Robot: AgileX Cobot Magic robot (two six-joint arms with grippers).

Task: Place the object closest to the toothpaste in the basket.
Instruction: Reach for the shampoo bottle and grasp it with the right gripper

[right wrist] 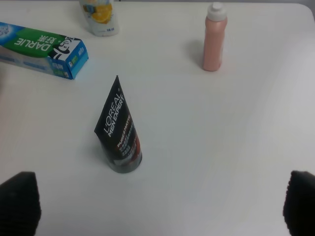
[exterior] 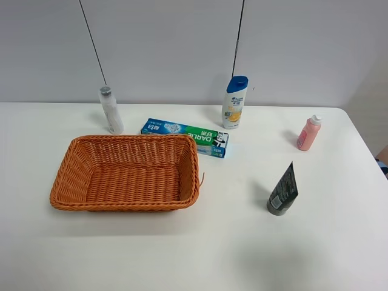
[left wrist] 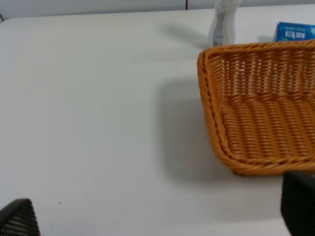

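The exterior camera looks down from high over the whole table, facing the back wall. The left wrist camera sits low and close by the left end of the basket. The right wrist camera looks down on the black tube. All 3 views share the toothpaste box.

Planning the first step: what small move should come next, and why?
Probably swing the right gripper toward the shampoo bottle: it looks nearest the toothpaste box, stands on that arm's side, and the fingers are spread, holding nothing.
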